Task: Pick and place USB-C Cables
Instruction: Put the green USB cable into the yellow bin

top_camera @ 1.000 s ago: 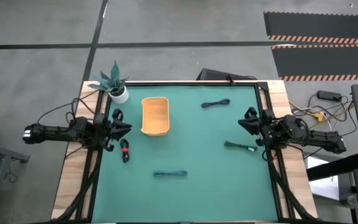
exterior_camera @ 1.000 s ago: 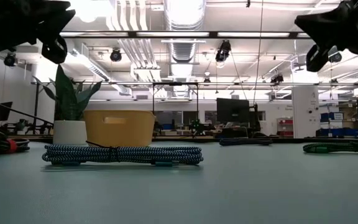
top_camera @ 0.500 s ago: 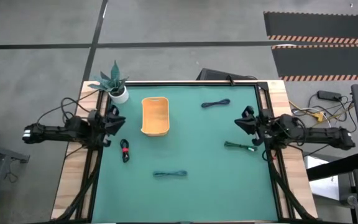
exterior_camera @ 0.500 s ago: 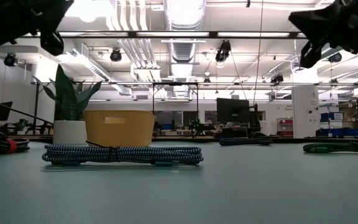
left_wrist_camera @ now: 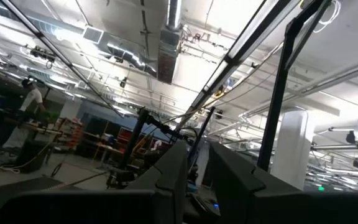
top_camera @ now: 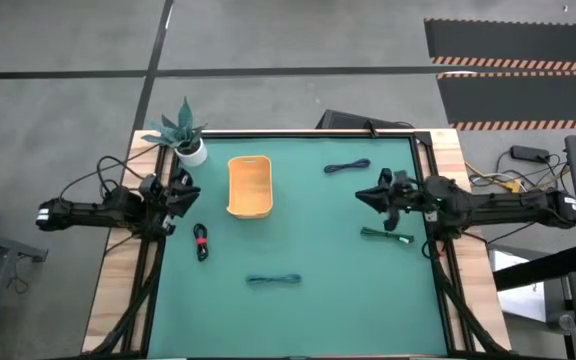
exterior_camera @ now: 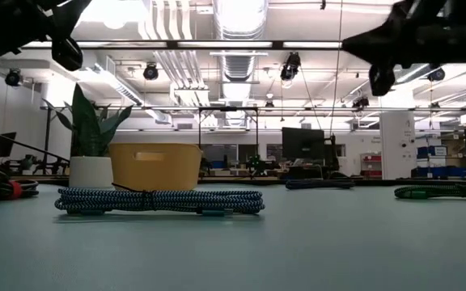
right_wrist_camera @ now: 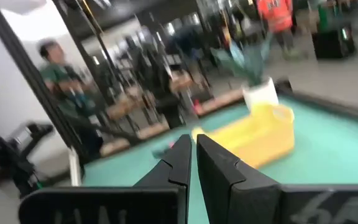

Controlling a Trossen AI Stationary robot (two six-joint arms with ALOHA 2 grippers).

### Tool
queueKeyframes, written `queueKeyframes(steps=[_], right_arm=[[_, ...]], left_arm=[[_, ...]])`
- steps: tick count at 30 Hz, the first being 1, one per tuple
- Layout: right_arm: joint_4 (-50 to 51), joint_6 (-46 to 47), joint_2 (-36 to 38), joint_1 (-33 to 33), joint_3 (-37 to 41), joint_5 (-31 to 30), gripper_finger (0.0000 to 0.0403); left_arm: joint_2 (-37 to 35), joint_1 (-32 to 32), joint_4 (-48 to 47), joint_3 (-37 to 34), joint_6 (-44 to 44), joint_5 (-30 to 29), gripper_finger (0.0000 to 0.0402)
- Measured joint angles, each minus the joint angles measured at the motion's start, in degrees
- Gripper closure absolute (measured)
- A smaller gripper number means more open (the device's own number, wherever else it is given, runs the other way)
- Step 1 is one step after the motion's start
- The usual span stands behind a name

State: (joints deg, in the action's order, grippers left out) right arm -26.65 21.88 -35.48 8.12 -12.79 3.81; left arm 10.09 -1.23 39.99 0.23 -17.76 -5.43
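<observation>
Four USB-C cables lie on the green mat: a blue-purple one (top_camera: 347,166) at the far right, a dark green one (top_camera: 386,235) at the right, a teal-blue one (top_camera: 273,280) toward the near edge, and a black-and-red one (top_camera: 201,243) at the left. The yellow tray (top_camera: 250,186) stands at the far left. My right gripper (top_camera: 368,195) hovers shut above the mat, between the blue-purple and green cables, pointing at the tray (right_wrist_camera: 260,134). At the left edge my left gripper (top_camera: 188,192) hangs tipped upward, its fingers (left_wrist_camera: 173,168) almost together with nothing between them.
A potted plant (top_camera: 183,135) stands at the far left corner beside the tray. Dark frame rails run along the mat's left and right edges. People show in the room beyond the table (right_wrist_camera: 51,68). Bare mat lies between the tray and the right gripper.
My right gripper, still shut, has reached out from the right edge toward the table's middle. My left gripper has tipped its fingers upward at the left edge. No cable has moved.
</observation>
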Motion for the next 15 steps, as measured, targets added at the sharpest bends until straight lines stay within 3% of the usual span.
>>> queueKeyframes(steps=[6, 15], right_arm=[[21.6, 1.2, -6.0, 0.0, -11.8, -2.4, 0.0385], [44.3, 1.7, -15.2, 0.0, -28.1, -2.3, 0.0385]], left_arm=[[-0.1, 0.0, -0.1, 0.0, -0.1, 3.3, 0.0347], [-0.1, 0.0, -0.1, 0.0, -0.1, 3.8, 0.0347]])
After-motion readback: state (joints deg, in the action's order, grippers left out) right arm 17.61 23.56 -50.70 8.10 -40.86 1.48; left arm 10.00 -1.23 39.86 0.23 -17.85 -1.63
